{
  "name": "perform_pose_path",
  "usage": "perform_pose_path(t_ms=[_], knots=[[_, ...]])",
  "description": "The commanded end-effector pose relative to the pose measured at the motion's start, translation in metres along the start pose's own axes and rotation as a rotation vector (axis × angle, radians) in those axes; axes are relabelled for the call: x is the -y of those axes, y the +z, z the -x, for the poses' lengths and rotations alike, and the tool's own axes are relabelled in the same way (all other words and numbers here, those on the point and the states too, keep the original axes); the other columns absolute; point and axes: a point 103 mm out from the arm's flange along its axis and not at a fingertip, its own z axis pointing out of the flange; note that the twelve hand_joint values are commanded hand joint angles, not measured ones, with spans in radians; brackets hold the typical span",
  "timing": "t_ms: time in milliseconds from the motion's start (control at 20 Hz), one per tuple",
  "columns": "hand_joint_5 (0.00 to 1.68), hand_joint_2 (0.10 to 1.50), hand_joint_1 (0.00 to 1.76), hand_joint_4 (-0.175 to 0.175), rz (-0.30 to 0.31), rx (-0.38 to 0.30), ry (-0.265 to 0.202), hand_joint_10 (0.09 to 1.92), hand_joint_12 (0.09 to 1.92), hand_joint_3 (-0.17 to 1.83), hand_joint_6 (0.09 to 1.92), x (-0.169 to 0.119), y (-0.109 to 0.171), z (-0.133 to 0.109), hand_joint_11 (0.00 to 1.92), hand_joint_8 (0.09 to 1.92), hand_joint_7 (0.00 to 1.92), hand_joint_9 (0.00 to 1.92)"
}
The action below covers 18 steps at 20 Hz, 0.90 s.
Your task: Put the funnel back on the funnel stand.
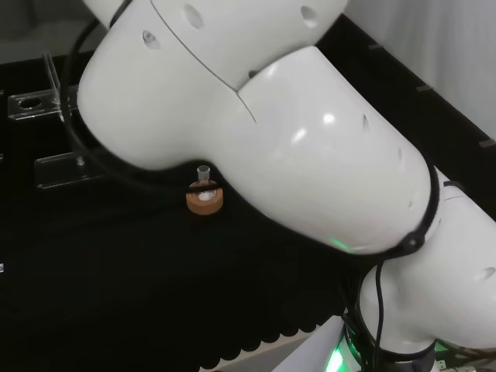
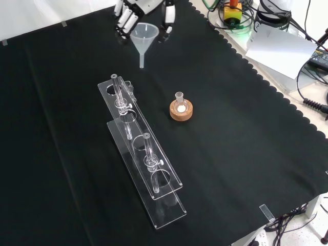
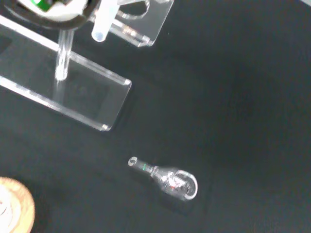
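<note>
Hand: my black and white hand [image 2: 137, 14] has its fingers curled around the clear plastic funnel [image 2: 143, 37].
Funnel: aloft beyond the clear acrylic funnel stand [image 2: 141, 148].
Handling: probably light, stiff, slippery; best held by the cone rim.

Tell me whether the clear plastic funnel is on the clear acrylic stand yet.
Not yet. The clear plastic funnel is upright in the hand, in the front view beyond the clear acrylic stand.

Clear funnel [image 2: 143, 37] upright, spout down; clear funnel stand [image 2: 141, 148] empty

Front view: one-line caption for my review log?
Black and white hand holds a clear plastic funnel above the clear acrylic funnel stand.
</note>
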Motion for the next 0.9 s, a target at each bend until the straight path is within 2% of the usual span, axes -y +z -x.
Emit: perform_pose_path(t_ms=[50, 500, 900], knots=[[0.88, 0.71, 0.9, -0.041, -0.006, -0.028, -0.02, 0.3, 1.05, 0.62, 0.72, -0.041, -0.013, 0.007, 0.88, 0.66, 0.68, 1.22], [0.88, 0.71, 0.9, -0.042, -0.037, -0.03, -0.037, 0.3, 1.05, 0.62, 0.72, -0.082, -0.001, 0.011, 0.88, 0.66, 0.68, 1.22], [0.88, 0.71, 0.91, -0.043, -0.053, -0.026, -0.053, 0.29, 1.05, 0.63, 0.72, -0.098, 0.007, 0.008, 0.88, 0.66, 0.68, 1.22]])
